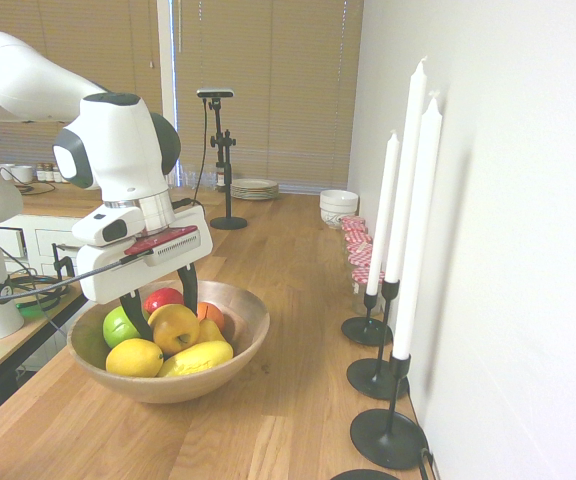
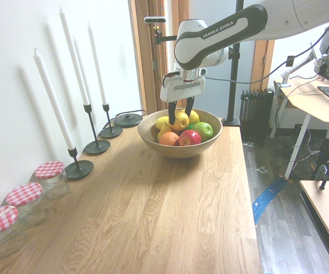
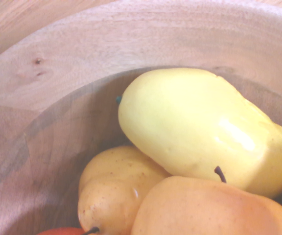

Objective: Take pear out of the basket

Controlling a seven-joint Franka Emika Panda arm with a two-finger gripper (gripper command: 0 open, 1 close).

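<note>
Gripper point(image 1: 169, 321) closes around the pear point(image 1: 175, 334)'s widest part; it looks firm but slippery, so squeeze evenly.

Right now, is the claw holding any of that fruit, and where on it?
It seems so: the claw straddles the glossy yellow pear, fingers at its sides.

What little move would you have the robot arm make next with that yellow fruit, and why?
Probably a short, straight lift, once the grip is firm: the gripper has its fingers on either side of the yellow-orange pear, which still sits among other fruit inside the basket, so it must clear the rim.
</note>
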